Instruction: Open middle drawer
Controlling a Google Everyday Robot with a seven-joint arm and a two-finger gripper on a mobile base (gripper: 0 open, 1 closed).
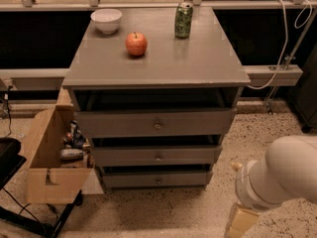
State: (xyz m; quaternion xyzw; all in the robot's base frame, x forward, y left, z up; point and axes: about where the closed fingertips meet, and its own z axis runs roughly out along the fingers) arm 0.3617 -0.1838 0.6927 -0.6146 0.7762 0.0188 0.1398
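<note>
Camera view: claw [241, 223] low right, off middle drawer [130, 155]; box [47, 185] cluttered.

Nothing legible anywhere: the green can [184, 20] at upper centre of the frame carries print too unclear to read. The pincer [241, 223] sits at lower right.
</note>
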